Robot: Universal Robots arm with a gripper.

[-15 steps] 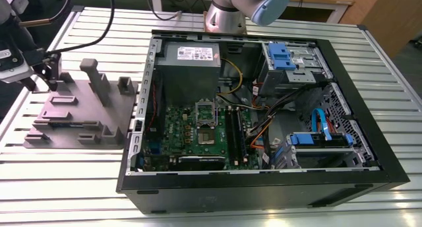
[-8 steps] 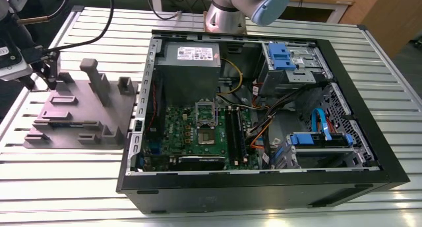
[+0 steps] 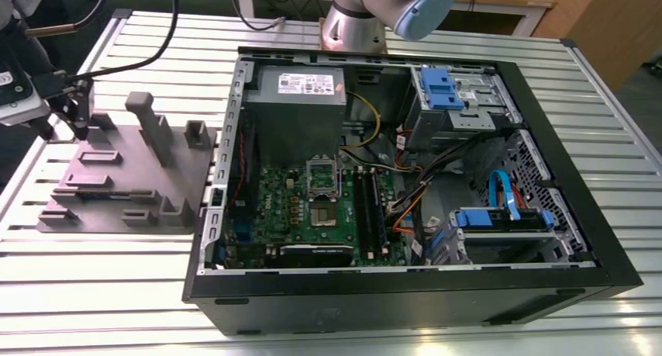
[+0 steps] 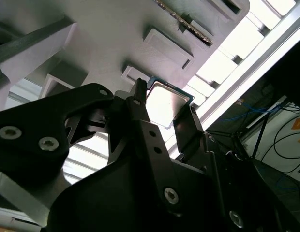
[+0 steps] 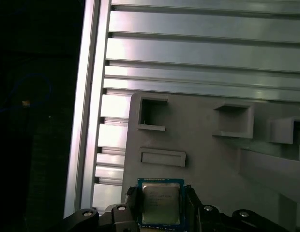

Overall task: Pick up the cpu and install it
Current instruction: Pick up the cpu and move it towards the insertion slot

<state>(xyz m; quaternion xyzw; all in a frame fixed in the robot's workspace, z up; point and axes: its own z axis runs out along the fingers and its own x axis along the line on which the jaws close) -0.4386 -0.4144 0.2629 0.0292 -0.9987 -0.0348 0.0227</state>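
The cpu (image 5: 160, 203), a small square chip with a silvery top and a thin coloured rim, sits between my gripper's two dark fingers (image 5: 130, 199) in both wrist views. The fingers press against its opposite edges (image 4: 165, 102). My gripper (image 3: 62, 131) is shut on it, just over the far corner of the grey moulded plate (image 3: 114, 178) at the exterior view's left. The plate's pockets and ridges (image 5: 213, 159) lie right below the chip. The silver-framed socket (image 3: 322, 187) lies on the green board inside the open computer case, well to the exterior view's right of my gripper.
The black case (image 3: 414, 294) lies open on the slatted aluminium table (image 3: 104, 294), holding a grey power supply box (image 3: 300, 88), blue drive brackets (image 3: 439, 88) and loose cables. A tall post rises from the plate. The arm's base (image 3: 357, 22) stands behind the case.
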